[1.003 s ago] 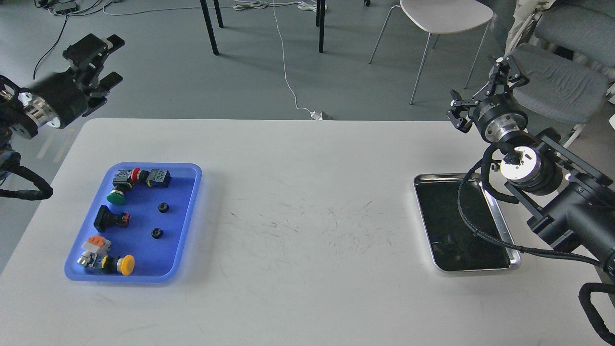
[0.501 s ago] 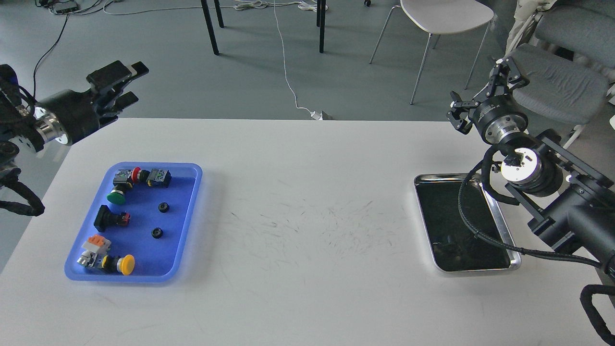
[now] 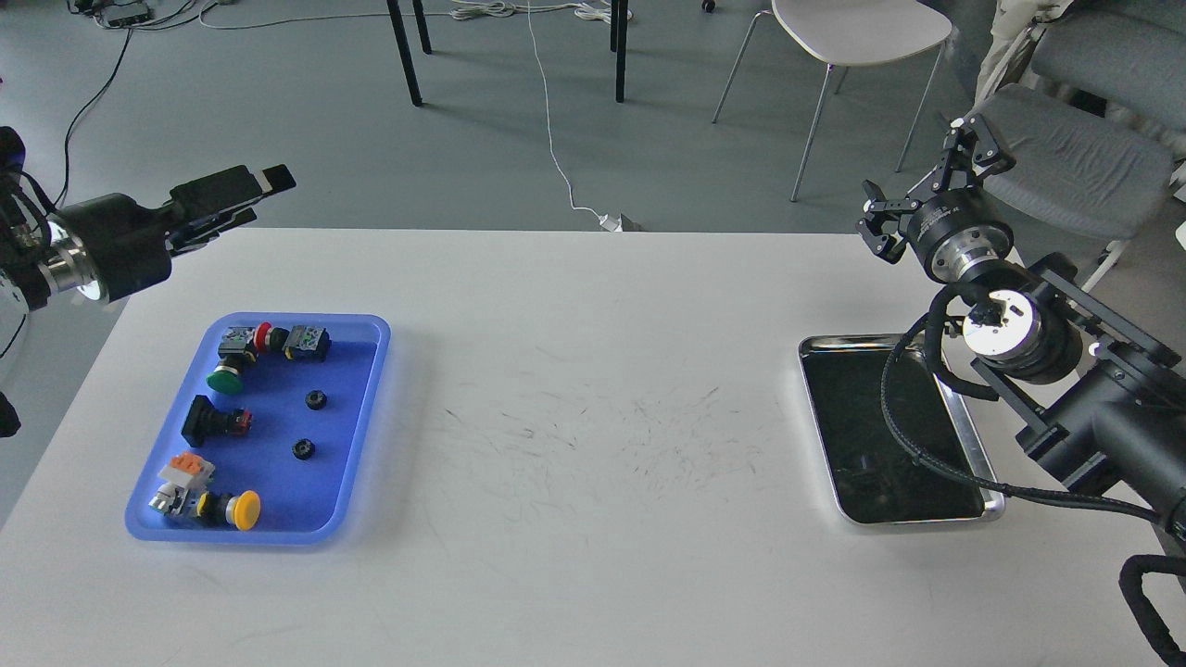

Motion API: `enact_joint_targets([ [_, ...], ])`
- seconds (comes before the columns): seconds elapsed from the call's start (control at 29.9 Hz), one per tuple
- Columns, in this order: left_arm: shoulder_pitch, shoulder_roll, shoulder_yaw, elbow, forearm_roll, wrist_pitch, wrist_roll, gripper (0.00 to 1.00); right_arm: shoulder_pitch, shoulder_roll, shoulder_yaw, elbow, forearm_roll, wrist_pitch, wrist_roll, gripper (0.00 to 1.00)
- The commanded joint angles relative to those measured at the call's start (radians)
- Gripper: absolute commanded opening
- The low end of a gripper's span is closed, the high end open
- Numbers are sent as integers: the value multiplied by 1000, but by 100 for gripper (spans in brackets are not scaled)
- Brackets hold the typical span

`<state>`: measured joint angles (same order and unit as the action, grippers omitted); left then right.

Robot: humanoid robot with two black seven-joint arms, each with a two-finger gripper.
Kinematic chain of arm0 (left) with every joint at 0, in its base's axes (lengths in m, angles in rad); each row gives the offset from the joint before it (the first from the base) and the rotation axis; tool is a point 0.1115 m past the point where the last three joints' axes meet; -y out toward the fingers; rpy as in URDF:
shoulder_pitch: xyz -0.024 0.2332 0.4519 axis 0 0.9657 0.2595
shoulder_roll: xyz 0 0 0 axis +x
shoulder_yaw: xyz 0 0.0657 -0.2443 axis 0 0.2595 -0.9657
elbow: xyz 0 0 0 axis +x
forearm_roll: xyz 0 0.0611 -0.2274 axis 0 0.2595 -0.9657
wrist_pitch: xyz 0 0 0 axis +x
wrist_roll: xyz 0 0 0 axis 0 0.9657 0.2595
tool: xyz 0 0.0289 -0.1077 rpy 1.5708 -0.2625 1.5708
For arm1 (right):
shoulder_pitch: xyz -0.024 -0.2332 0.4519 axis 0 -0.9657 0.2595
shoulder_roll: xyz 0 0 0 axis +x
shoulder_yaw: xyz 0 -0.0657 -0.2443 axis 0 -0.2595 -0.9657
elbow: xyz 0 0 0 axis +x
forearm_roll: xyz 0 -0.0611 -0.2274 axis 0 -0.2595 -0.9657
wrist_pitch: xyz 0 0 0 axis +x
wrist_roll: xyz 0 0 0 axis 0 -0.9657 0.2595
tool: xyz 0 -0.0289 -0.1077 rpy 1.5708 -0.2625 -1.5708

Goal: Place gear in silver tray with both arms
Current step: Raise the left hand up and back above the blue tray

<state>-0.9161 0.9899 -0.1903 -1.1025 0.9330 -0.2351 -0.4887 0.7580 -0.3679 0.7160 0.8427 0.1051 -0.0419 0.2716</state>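
Two small black gears (image 3: 315, 400) (image 3: 302, 449) lie in the blue plastic tray (image 3: 369, 326) at the table's left. The silver tray (image 3: 851, 408) sits empty at the right, with my right arm's cable looping over it. My left gripper (image 3: 259, 196) is open and empty; it hovers over the table's far left edge, beyond the blue tray, and points right. My right gripper (image 3: 917, 171) is wide open and empty, raised beyond the table's far edge above and behind the silver tray.
The blue tray also holds several push-button switches: a green one (image 3: 225, 378), a black one (image 3: 206, 421) and a yellow one (image 3: 243, 510). A white chair (image 3: 857, 32) and grey seats (image 3: 1075, 157) stand behind the table. Cables lie on the floor.
My left gripper has dropped and swung right, from high off the table's left corner to just over its far left edge. The right arm has barely moved.
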Motion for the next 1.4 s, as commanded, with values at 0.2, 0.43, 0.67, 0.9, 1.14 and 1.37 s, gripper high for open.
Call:
enact_joint_targets([
  [0.2,0,-34,-8,-4,-8,68,0,99,0,0,0,1,-1,-3,0,99],
  [0.43,8,-23,6,-2,7,60,0,99,0,0,-1,1,-1,-3,0,99],
  [0.67,10,27,35,-10,131,65,0,99,0,0,-1,1,-16,-3,0,99],
  [0.9,5,72,37,-27,202,54,0,99,0,-2,-1,1,-18,-1,0,99],
  [1.14,-3,105,35,-31,420,57,0,99,0,-2,-1,1,-18,-3,0,99],
  [1.37,-27,124,25,-49,446,54,0,99,0,-3,-1,1,-19,-1,0,99],
])
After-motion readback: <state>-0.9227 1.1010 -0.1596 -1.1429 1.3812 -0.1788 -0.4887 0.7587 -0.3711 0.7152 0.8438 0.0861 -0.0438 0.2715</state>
